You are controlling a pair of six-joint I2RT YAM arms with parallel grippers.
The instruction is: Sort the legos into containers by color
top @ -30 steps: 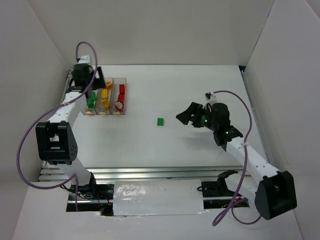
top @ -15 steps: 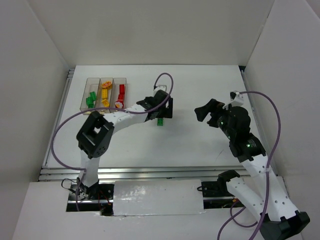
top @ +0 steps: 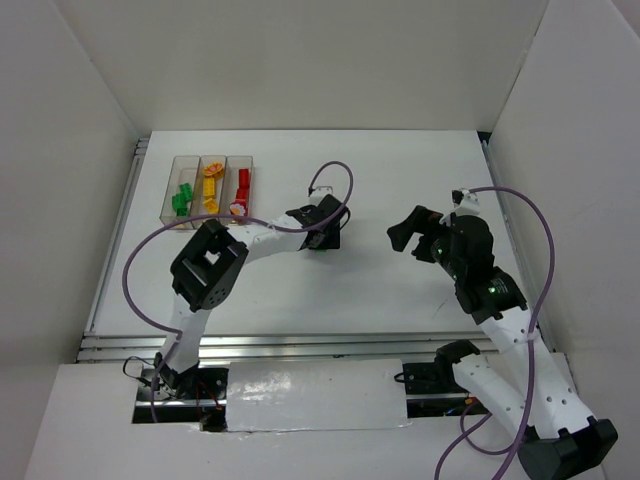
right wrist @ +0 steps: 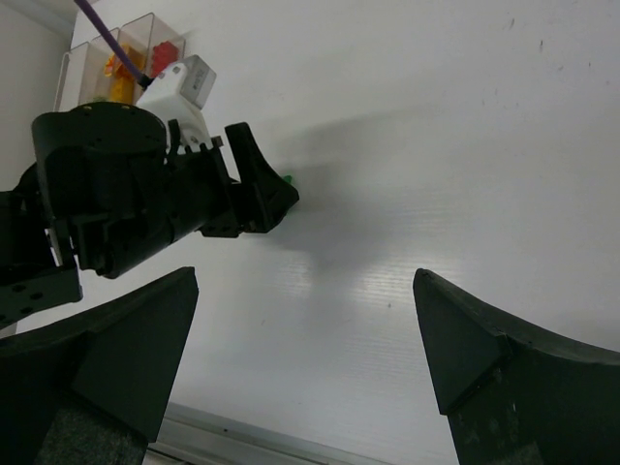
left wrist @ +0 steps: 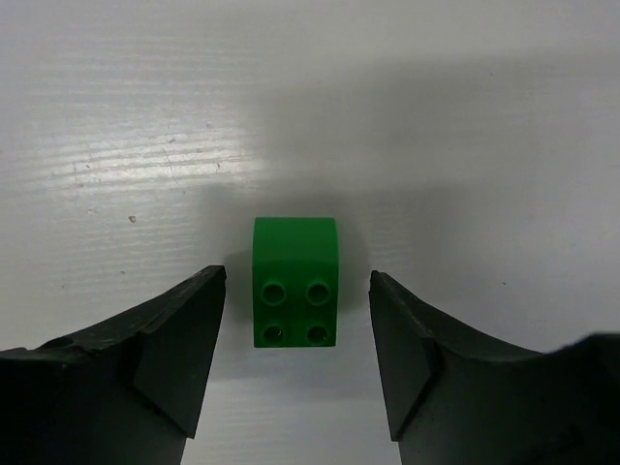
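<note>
One green lego (left wrist: 295,281), studs facing the camera, lies on the white table between the fingers of my left gripper (left wrist: 297,291). The jaws stand open, with a narrow gap on each side of the brick. From above, my left gripper (top: 322,240) covers that brick at mid-table. The clear containers (top: 212,158) stand at the back left with green legos (top: 181,199) in the left bin, yellow legos (top: 209,190) in the middle and red legos (top: 241,185) in the right. My right gripper (top: 405,232) hangs open and empty to the right.
White walls close in the table at the back and on both sides. A metal rail (top: 300,345) runs along the near edge. The left arm's purple cable (top: 335,175) loops above its wrist. In the right wrist view, my right gripper (right wrist: 305,281) faces the left wrist (right wrist: 145,194).
My left arm has swung from the containers to the green brick at mid-table and come down round it, its jaws narrowing. My right arm drew back to the right.
</note>
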